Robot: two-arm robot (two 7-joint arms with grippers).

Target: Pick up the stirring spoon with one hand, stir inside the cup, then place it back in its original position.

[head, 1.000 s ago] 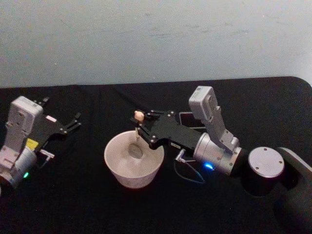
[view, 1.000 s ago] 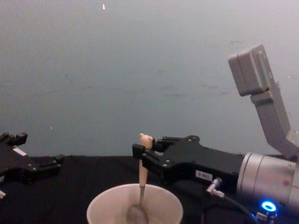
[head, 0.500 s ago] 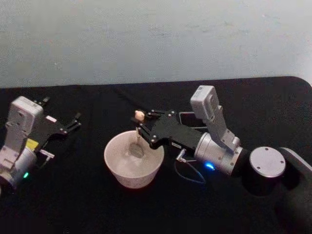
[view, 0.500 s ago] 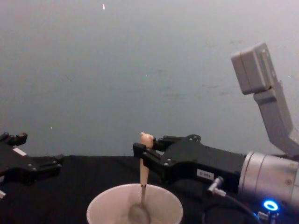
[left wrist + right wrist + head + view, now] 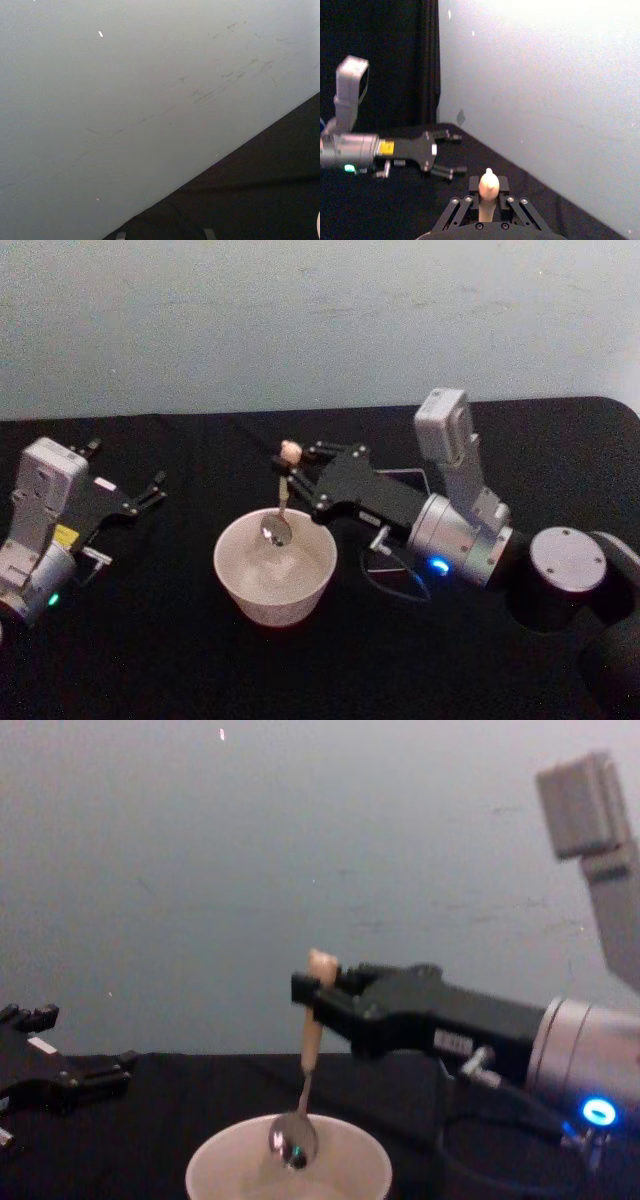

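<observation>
Here, at the left edge, the left pincer point(image 5: 152, 492) rests idle low over the bench point(image 5: 150, 640). Its fingers are spread and hold nothing, and bare black cloth lies between it and the cup point(image 5: 270, 605). Over the cup's far side hangs the stirring spoon point(image 5: 283, 502), its bowl at about rim height (whether it touches the wall, I cannot tell). The right pincer point(image 5: 293, 472) is clamped on the stem just below the eared knob. The chest view cuts off the cup's base.
</observation>
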